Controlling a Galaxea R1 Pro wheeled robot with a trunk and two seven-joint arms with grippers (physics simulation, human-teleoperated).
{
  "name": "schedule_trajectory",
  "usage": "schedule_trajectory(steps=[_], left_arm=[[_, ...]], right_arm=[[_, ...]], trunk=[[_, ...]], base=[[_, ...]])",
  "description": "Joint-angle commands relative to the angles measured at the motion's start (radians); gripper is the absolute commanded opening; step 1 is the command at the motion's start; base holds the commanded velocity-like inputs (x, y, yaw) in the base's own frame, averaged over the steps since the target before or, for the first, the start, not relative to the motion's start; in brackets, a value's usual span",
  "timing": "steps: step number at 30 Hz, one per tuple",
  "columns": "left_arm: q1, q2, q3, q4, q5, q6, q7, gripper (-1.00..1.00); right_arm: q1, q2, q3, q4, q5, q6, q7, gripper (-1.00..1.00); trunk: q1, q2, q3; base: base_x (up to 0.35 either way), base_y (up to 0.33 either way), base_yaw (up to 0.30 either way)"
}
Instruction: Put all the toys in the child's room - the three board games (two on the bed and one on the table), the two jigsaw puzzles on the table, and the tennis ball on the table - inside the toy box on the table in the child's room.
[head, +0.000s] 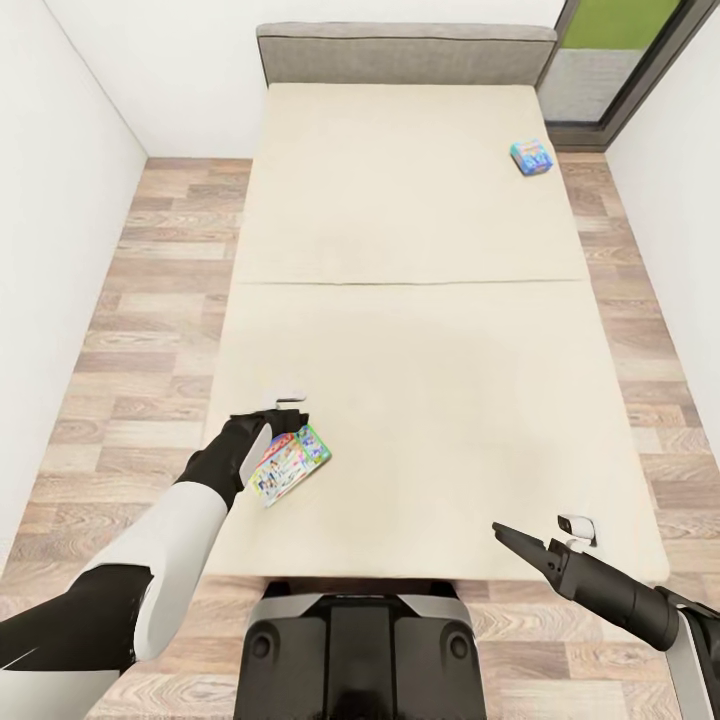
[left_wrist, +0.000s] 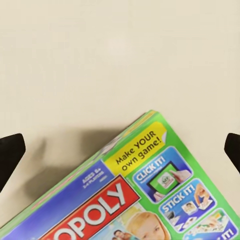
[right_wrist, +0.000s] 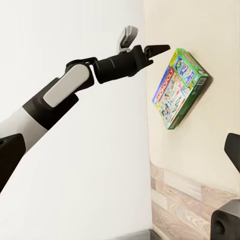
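A: What sits nearest?

B: The robot's dark base (head: 358, 655), at the near edge of the bed (head: 450, 400). The right gripper (head: 520, 545) hovers over the bed's near right corner; its jaws are spread wide apart.

A: And the left arm?

B: The left gripper (head: 272, 425) hangs just above the near left part of the cream mattress, over the Monopoly board game (head: 290, 463). In the left wrist view its two dark fingertips (left_wrist: 11, 152) stand wide apart at either side, so the jaws are spread, and the green-edged box (left_wrist: 135, 195) lies flat on the mattress between and below them, not pinched. The right wrist view shows the same box (right_wrist: 180, 87) lying apart from the tip of the left gripper (right_wrist: 155, 50).

A: Anything farther off?

B: A second board game, a small blue box (head: 532, 157), lies on the far right part of the bed, near the grey headboard (head: 405, 52). Wood-plank floor (head: 140, 330) runs along both sides.
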Motion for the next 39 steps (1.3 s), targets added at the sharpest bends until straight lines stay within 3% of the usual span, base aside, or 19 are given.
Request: schedule_trajectory(steps=[1, 26, 39], left_arm=[[0.000, 0.000, -0.001, -0.002, 0.005, 0.005, 0.005, 1.00], [0.000, 0.003, -0.002, -0.005, 0.005, 0.000, 0.005, 1.00], [-0.009, 0.000, -0.002, -0.025, 0.005, 0.008, 0.005, 1.00]], right_arm=[[0.000, 0.000, 0.000, 0.000, -0.002, 0.008, 0.001, 1.00], [0.000, 0.001, 0.001, 0.001, 0.000, 0.006, -0.001, 1.00], [0.000, 0.003, 0.001, 0.002, 0.049, -0.010, -0.001, 1.00]], trunk=[[0.000, -0.002, -0.003], [0.000, -0.002, -0.017], [0.000, -0.002, -0.017]], base=[[0.000, 0.000, 0.000], [0.000, 0.000, 0.000], [0.000, 0.000, 0.000]])
